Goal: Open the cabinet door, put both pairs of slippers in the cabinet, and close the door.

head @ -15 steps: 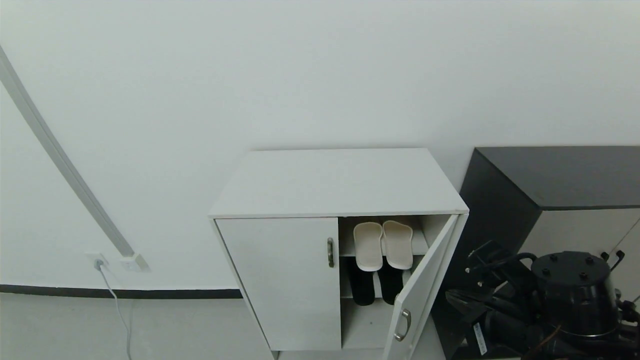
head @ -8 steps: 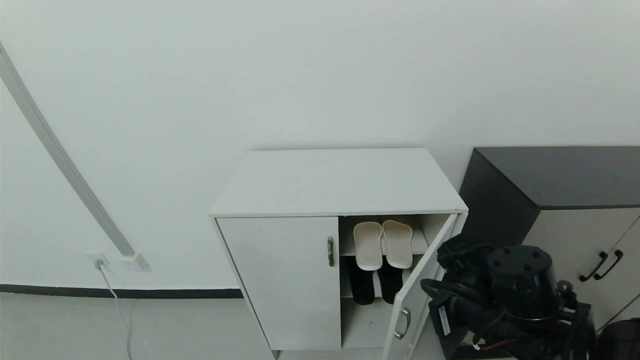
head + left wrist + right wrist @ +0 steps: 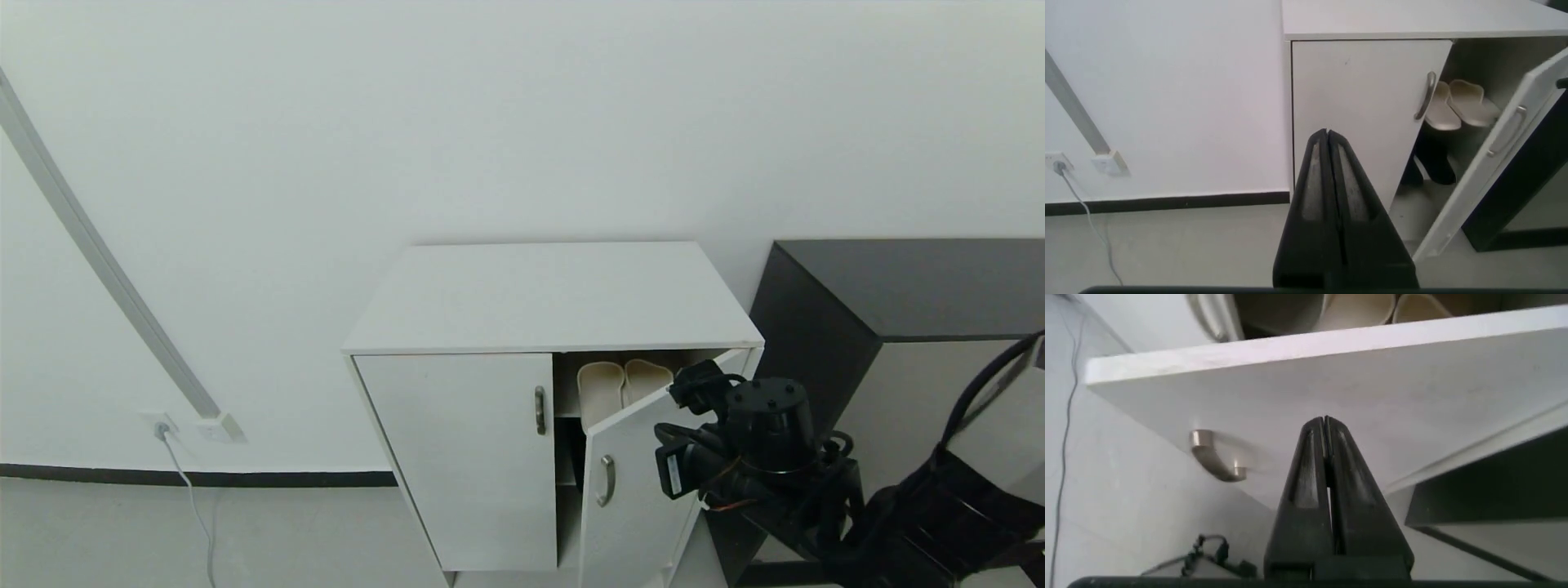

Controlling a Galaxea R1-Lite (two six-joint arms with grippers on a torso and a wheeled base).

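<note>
cabinet door (image 3: 633, 490) stood ajar, hinged right; white slippers (image 3: 600, 388) and dark slippers (image 3: 1436, 163) lay inside. right gripper (image 3: 1325, 425), nearer, jaws closed and empty, tips against door's outer face between handle (image 3: 604, 480) and hinge. left gripper (image 3: 1328, 135) jaws closed, well apart.

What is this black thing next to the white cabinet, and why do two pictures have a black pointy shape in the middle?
That is a robot with two arms. The big picture comes from a camera on its head, looking at a white cabinet. Each other picture comes from a camera on a wrist; the pointy shape is that arm's jaws, pinched shut, holding nothing. The right arm is close by the half-open right door; its camera sees the door's outer face and handle close up. Inside, white slippers lie on a shelf, with black slippers below them. The left door is closed.
</note>
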